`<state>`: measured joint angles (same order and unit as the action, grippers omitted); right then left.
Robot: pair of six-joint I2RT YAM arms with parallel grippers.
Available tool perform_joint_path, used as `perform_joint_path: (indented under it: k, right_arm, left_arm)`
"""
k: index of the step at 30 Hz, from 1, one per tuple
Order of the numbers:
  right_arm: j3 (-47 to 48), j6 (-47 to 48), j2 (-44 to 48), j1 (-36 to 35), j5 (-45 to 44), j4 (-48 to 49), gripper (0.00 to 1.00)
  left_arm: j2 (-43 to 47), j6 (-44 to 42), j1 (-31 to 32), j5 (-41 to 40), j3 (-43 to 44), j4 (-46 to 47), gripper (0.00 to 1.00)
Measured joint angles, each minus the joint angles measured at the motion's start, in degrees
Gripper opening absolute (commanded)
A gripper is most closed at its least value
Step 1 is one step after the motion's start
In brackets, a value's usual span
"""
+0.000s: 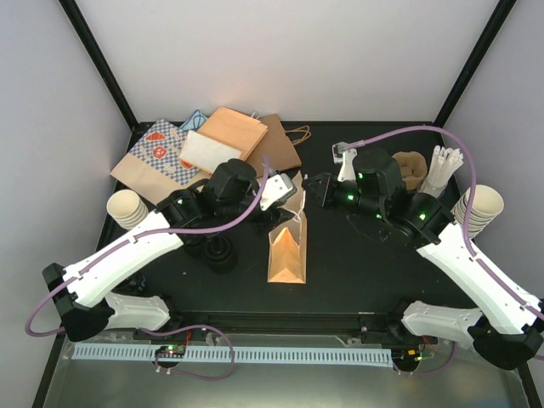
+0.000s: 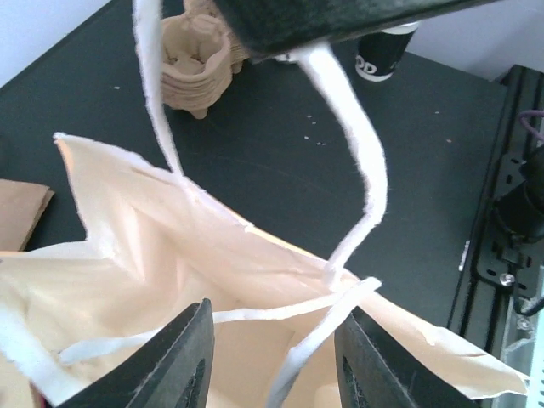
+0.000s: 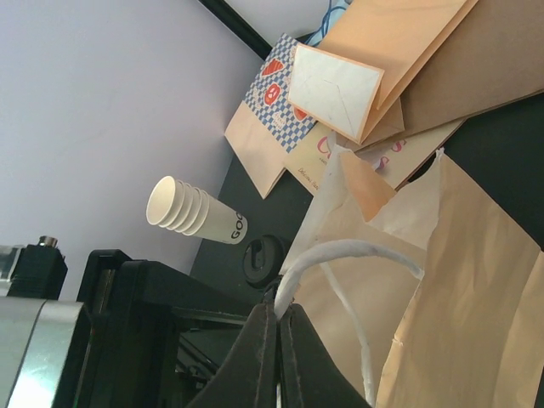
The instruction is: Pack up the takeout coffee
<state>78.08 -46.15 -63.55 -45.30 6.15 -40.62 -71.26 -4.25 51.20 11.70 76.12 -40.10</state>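
Note:
A tan paper bag (image 1: 287, 246) stands open in the middle of the table. My right gripper (image 3: 278, 310) is shut on one white handle (image 3: 340, 252) of the bag and holds it up; in the top view this gripper (image 1: 316, 189) is just right of the bag's top. My left gripper (image 2: 274, 308) is open over the bag's mouth (image 2: 170, 255), with the other white handle (image 2: 361, 170) running between its jaws. It sits left of the bag's top in the top view (image 1: 291, 189). The brown pulp carrier (image 1: 414, 170) is at the back right and also shows in the left wrist view (image 2: 197, 59). No capped cream cup shows.
Lidless cream cup stacks lie at the left edge (image 1: 127, 208) and right edge (image 1: 478, 208). Black lids (image 1: 219, 253) sit under the left arm. Flat paper bags (image 1: 221, 144) are piled at the back left. White sticks (image 1: 444, 166) lie beside the carrier. A black lettered cup (image 2: 387, 55) stands beyond it.

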Motion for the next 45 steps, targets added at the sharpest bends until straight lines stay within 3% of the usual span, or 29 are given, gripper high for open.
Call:
perform_joint_path:
  k: [5, 13, 25, 31, 37, 40, 45]
  right_arm:
    - [0.0, 0.0, 0.2, 0.0, 0.0, 0.0, 0.01]
    - [0.0, 0.2, 0.4, 0.0, 0.0, 0.0, 0.01]
    - [-2.0, 1.4, 4.3, 0.0, -2.7, -2.5, 0.01]
    - [-2.9, 2.4, 5.3, 0.0, -3.9, -4.0, 0.01]
    - [-3.2, 2.8, 5.5, 0.0, -4.7, -5.4, 0.01]
    - [-3.8, 3.1, 6.1, 0.0, -5.0, -5.9, 0.01]
    - [-4.6, 3.8, 7.0, 0.0, -5.6, -6.2, 0.01]
  left_arm:
    - [0.0, -0.7, 0.6, -4.3, 0.5, -0.8, 0.36]
    - [-0.5, 0.2, 2.2, -15.1, 0.6, 0.4, 0.38]
    - [8.3, 11.9, 2.0, -33.7, -6.4, 13.5, 0.30]
    - [8.9, 15.3, 0.9, -36.8, -6.7, 14.7, 0.30]
    - [8.5, 18.4, -2.0, -34.8, -7.1, 14.5, 0.31]
    - [8.5, 19.6, -3.7, -32.1, -7.6, 14.5, 0.36]
    - [8.9, 19.7, -4.6, -25.5, -9.1, 15.3, 0.61]
